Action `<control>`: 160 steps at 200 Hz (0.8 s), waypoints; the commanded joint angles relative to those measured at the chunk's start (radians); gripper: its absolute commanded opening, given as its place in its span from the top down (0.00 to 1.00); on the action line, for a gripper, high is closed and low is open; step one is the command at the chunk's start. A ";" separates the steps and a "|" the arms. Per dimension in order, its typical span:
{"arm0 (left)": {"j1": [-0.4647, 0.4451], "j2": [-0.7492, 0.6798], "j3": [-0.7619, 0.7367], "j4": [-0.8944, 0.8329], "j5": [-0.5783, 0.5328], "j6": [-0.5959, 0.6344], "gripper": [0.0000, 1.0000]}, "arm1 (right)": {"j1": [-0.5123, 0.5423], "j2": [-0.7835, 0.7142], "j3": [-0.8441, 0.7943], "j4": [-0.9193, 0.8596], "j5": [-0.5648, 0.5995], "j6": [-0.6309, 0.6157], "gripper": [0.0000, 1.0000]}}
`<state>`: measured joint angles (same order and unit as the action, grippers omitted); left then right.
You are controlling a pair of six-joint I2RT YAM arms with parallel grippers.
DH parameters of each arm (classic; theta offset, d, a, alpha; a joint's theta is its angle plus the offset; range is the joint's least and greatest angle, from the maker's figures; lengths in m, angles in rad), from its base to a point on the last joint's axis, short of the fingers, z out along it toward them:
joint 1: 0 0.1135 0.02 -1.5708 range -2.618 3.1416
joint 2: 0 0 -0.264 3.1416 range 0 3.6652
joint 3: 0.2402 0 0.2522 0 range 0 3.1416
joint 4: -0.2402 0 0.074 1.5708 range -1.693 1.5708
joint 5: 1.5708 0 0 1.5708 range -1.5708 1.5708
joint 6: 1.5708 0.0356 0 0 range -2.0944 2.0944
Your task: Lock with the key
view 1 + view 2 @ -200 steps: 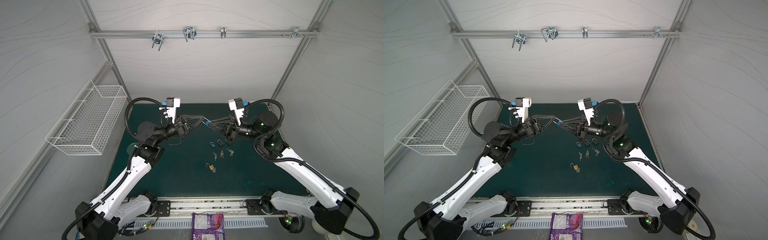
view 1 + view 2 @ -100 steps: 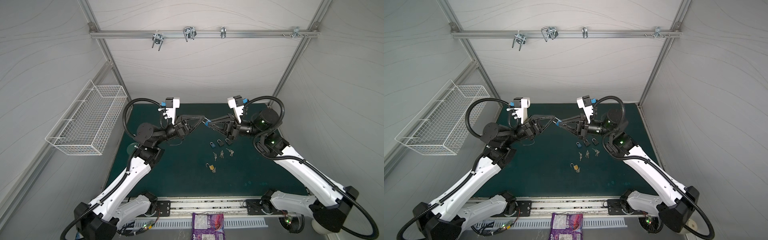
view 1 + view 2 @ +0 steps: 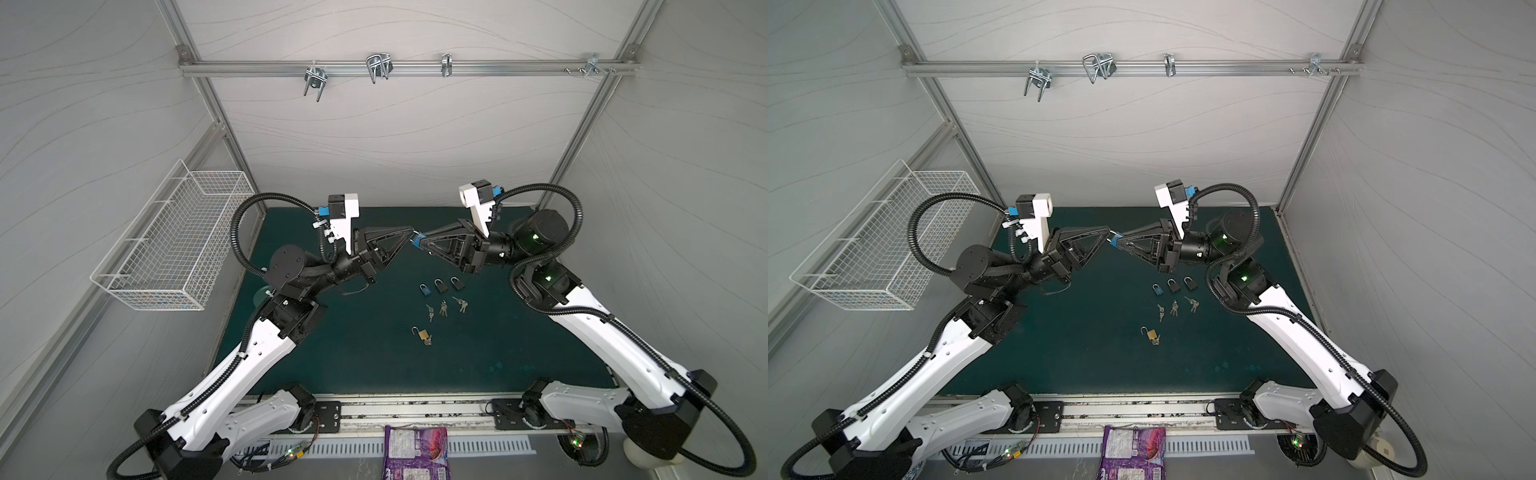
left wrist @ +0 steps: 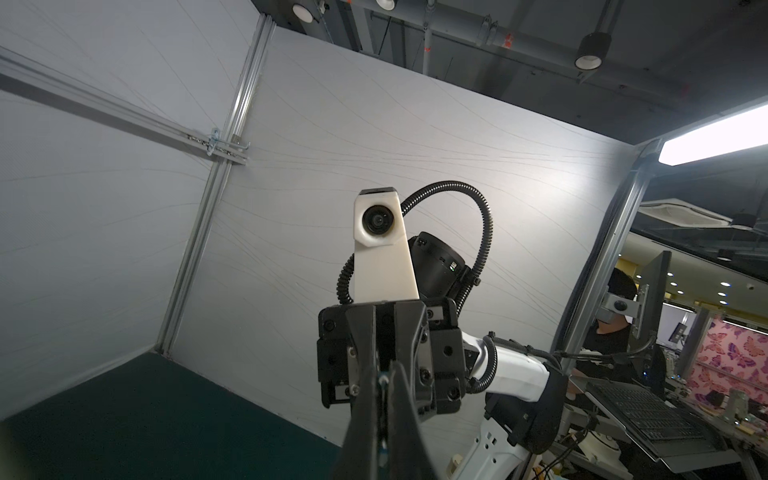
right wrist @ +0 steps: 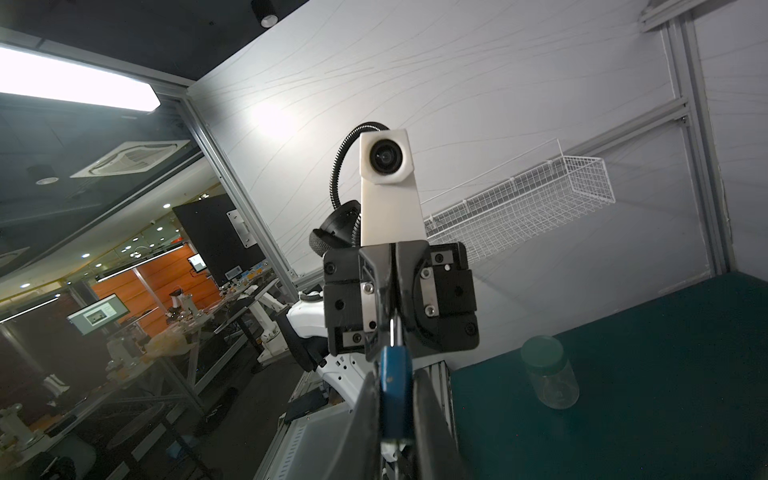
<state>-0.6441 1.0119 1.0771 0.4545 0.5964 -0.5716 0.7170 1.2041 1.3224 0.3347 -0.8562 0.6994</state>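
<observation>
Both grippers are held above the mat point(image 3: 374, 353), tip to tip. The blue padlock point(image 5: 397, 384) is clamped between the jaws of the right gripper point(image 3: 420, 242). The jaws of the left gripper point(image 3: 409, 231) are pressed together on the padlock's shackle; whether it is seated cannot be told. Spare padlocks point(image 3: 439, 285) and spare keys point(image 3: 443, 308) are seen lying on the mat below.

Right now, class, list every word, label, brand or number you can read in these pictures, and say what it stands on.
Nothing here can be read as text.
On the purple packet: print, too blurred to read.
On the monitor screen: content too small to read.
On the blue padlock: no marking visible.
</observation>
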 commanded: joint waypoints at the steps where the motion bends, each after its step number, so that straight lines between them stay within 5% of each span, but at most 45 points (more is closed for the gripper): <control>1: -0.114 0.109 -0.042 -0.353 0.221 0.115 1.00 | 0.015 0.042 0.107 0.089 0.106 -0.010 1.00; 21: -0.093 0.099 -0.050 -0.360 0.225 0.116 1.00 | 0.011 0.022 0.093 0.033 0.099 -0.060 1.00; 67: 0.167 0.029 -0.050 -0.087 0.256 -0.112 1.00 | 0.001 -0.092 -0.082 -0.180 0.051 -0.243 1.00; 81: 0.198 0.037 -0.020 -0.023 0.263 -0.158 1.00 | -0.012 -0.136 -0.152 -0.183 0.084 -0.236 0.71; 98: 0.213 0.045 0.006 0.028 0.267 -0.192 1.00 | -0.042 -0.189 -0.223 -0.173 0.125 -0.217 0.55; 121: 0.213 0.045 0.021 0.038 0.275 -0.206 1.00 | -0.086 -0.232 -0.265 -0.195 0.170 -0.187 0.50; 160: 0.215 0.046 0.013 0.054 0.275 -0.225 1.00 | -0.098 -0.202 -0.256 -0.127 0.057 -0.117 0.51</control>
<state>-0.4320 1.0725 1.0393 0.4263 0.8463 -0.7616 0.6212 0.9836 1.0573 0.1482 -0.7406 0.5278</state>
